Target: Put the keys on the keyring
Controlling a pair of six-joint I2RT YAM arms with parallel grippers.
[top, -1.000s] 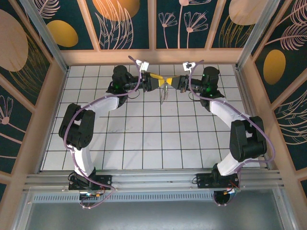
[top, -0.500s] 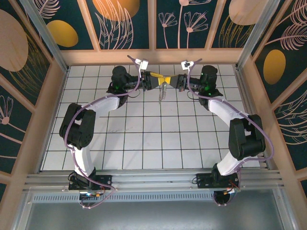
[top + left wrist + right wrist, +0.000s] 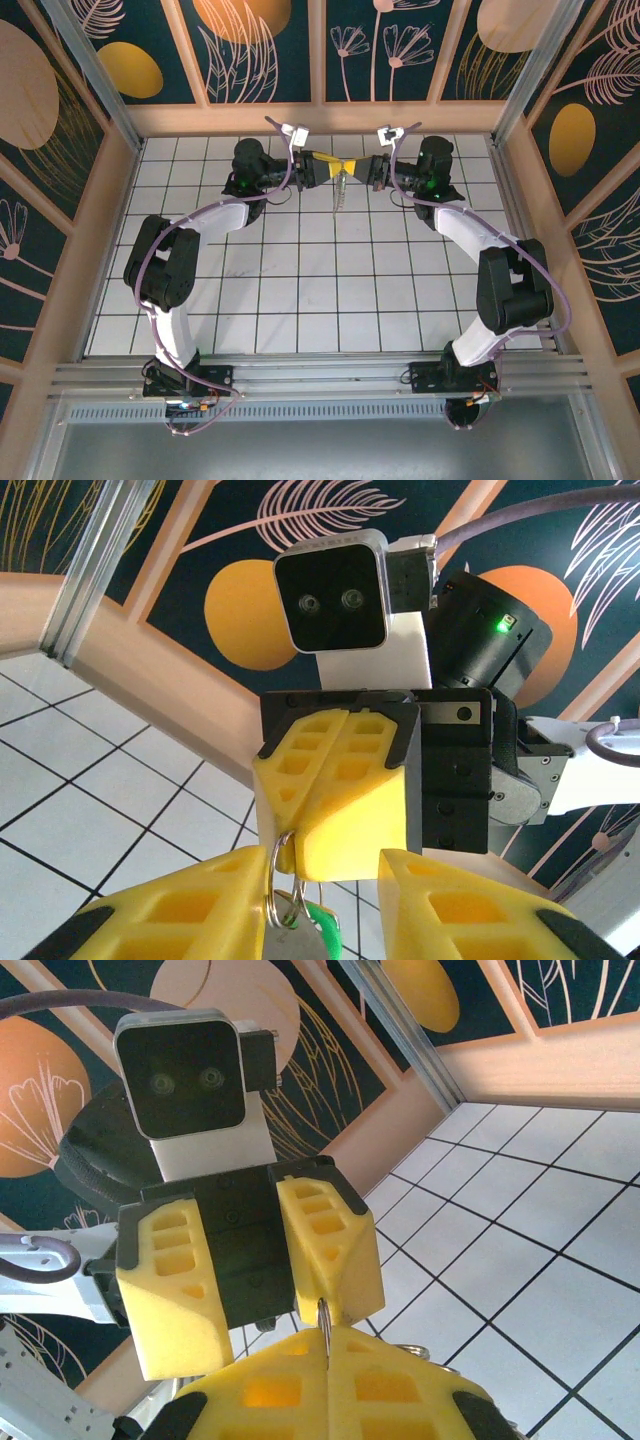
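top external view: both arms reach to the far side of the tiled worktop point(image 3: 300, 290), where the left claw point(image 3: 333, 165) and the right claw point(image 3: 354, 168) meet tip to tip, raised above the tiles. the keyring point(image 3: 341, 188) hangs below the meeting point, clear of the worktop. left wrist view: the right claw's yellow fingers point(image 3: 350, 800) are pressed together, pinching the top of the metal loop. the key point(image 3: 318, 920), green head showing, sits at the loop just beneath them. the left claw's own fingers are spread, one to each side of the hanging key; whether they touch it cannot be told. right wrist view: left claw spread, right claw's fingers pressed together on the thin loop edge.
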